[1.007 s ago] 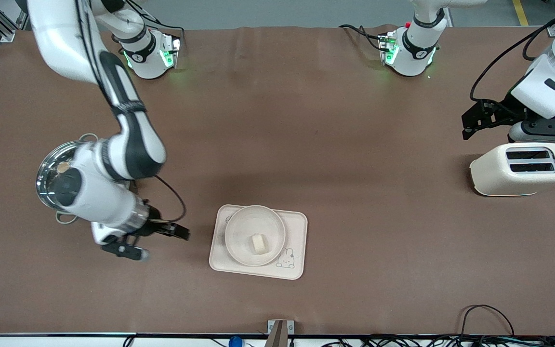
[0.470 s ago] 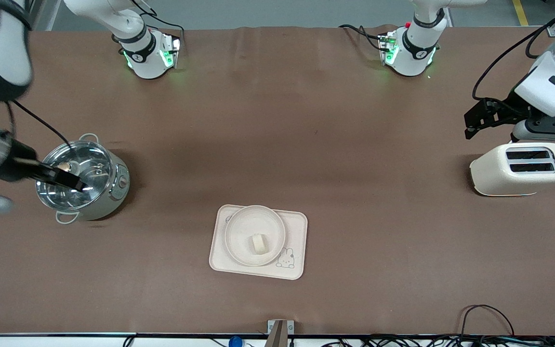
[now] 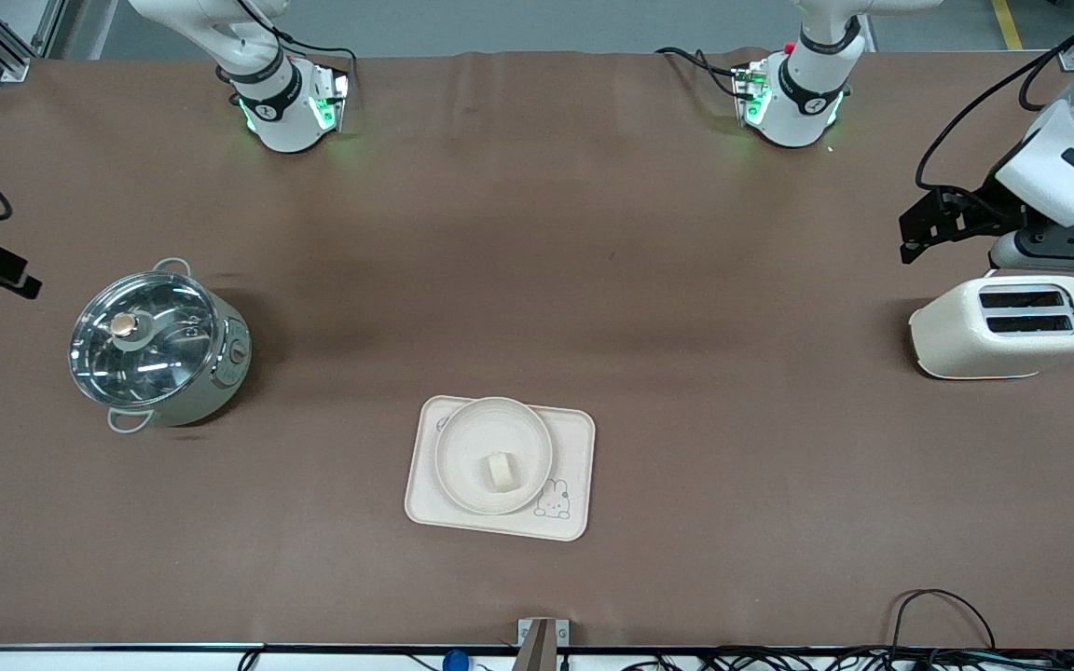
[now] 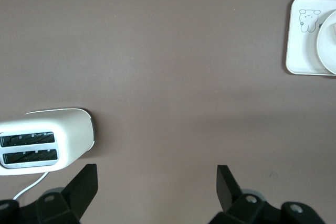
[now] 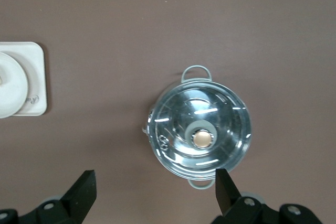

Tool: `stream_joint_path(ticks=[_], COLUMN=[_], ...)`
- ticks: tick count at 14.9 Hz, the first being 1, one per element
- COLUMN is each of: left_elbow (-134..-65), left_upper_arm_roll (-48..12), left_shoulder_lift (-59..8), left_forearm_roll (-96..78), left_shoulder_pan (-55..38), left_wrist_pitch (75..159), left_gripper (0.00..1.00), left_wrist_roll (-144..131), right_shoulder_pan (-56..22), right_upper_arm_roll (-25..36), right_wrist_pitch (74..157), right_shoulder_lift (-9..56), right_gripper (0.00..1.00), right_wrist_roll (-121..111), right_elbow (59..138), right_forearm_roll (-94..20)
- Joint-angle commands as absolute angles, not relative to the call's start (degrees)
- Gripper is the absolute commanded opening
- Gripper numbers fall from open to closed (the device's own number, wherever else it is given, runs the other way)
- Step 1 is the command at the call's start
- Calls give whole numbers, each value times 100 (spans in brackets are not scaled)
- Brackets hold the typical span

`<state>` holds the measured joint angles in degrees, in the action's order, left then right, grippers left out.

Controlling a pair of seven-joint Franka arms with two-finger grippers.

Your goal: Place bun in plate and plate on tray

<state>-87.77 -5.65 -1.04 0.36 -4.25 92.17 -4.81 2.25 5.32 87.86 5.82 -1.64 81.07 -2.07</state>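
With the bun (image 3: pixel 500 469) in the plate (image 3: pixel 462 438) on the tray (image 3: pixel 574 438), the right end effector (image 5: pixel 155 193) had withdrawn above the pot (image 3: pixel 157 349), open and empty, while the left end effector (image 4: pixel 156 187) waited open near the toaster (image 3: pixel 1008 326), so the task looked finished.

No lettering can be read. The tray (image 3: pixel 571 438) bears a small outline rabbit drawing at one corner. The toaster (image 3: pixel 1008 326) carries a red triangular warning sign on its top, beside the slots; any wording is illegible.
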Motion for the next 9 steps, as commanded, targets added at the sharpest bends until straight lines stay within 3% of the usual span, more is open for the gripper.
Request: stream_joint_path(ticks=[1, 9], left_elbow=[-8613, -8613], left_upper_arm_roll=[-606, -589], left_shoulder_lift=[-158, -158], left_forearm_roll=[123, 123], left_shoulder_pan=[-396, -378], left_wrist_pitch=[9088, 9088], left_gripper=[100, 100], left_wrist_roll=[-501, -501], right_shoulder_pan=[545, 527], right_upper_arm_roll=[132, 141], right_wrist_pitch=[8535, 8446], right_shoulder_lift=[115, 9], right_gripper=[100, 100], right_wrist_roll=[-246, -246], right_elbow=[8385, 8429], right_forearm_roll=[0, 0])
